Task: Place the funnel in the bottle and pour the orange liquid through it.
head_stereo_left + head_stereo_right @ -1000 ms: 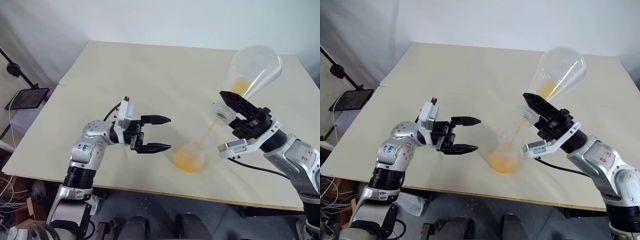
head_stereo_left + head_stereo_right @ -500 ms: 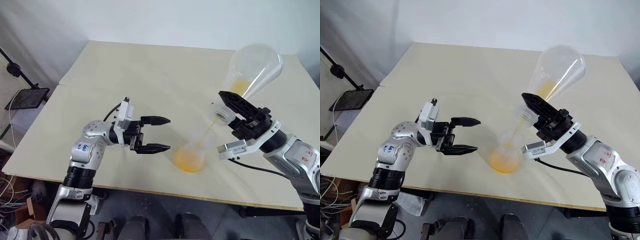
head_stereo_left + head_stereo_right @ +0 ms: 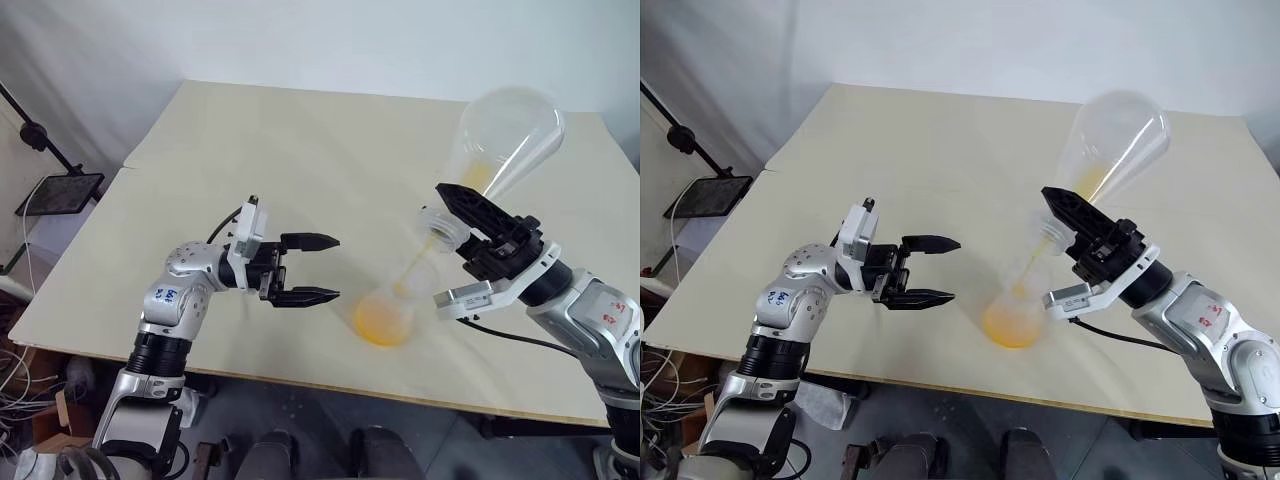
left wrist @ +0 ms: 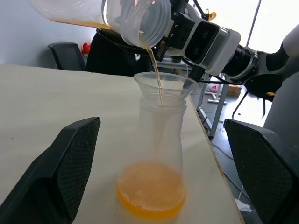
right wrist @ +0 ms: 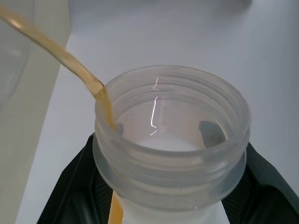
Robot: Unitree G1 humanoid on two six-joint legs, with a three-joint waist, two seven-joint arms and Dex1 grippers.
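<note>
My right claw (image 3: 462,238) grips the tilted flask (image 3: 497,146), liquid (image 4: 156,77) streaming into the funnel (image 4: 165,84) at seven o'clock; left claw (image 3: 318,268) wide; no readable labels.

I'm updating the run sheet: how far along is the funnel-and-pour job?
Done: the small clear funnel sits in the standing clear conical bottle. In hand: the right gripper tips a second clear flask, streaming orange liquid through the funnel. Left: the flask's remainder. The left gripper waits open alongside.

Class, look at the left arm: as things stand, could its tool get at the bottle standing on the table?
Probably yes. The left tool is open and points at the bottle, with bare table between them. Only the funnel and the thin stream above it need avoiding.
</note>
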